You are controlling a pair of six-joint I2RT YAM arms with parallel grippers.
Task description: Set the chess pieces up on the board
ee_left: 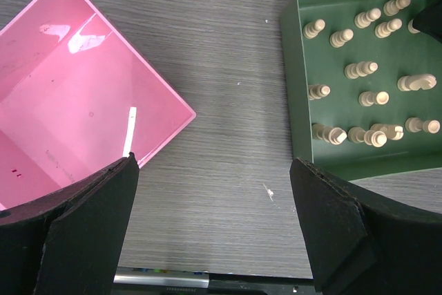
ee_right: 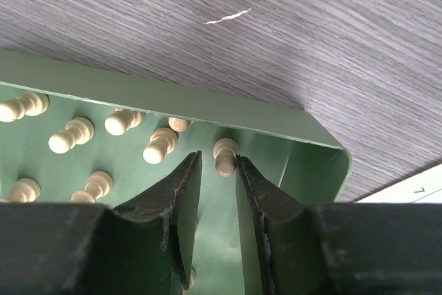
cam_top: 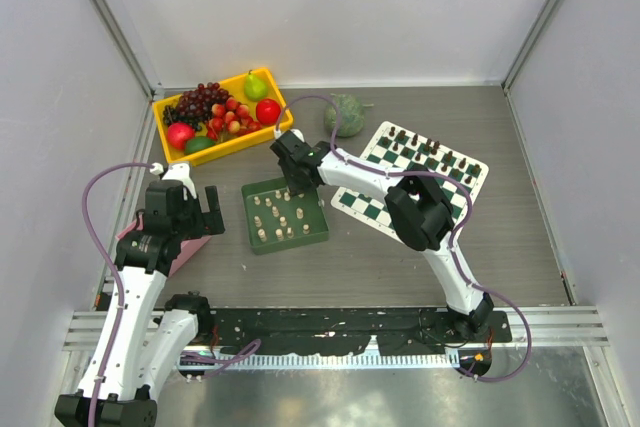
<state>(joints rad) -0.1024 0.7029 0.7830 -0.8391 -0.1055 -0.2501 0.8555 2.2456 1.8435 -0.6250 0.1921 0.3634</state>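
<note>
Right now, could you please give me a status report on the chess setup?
Left end effector open, empty. Right end effector straddles one chess piece in green tray, grip unclear. Neighbouring pieces close alongside.

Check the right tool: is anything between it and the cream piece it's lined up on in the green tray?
Nothing visible does. The cream piece stands right between the fingertips of the right tool, near a corner of the green tray. The nearest other piece stands just outside one finger, apart from it.

At four o'clock in the right wrist view, the board (ee_right: 413, 187) carries one small mark on its white border resembling a 7; nothing else is legible.
</note>
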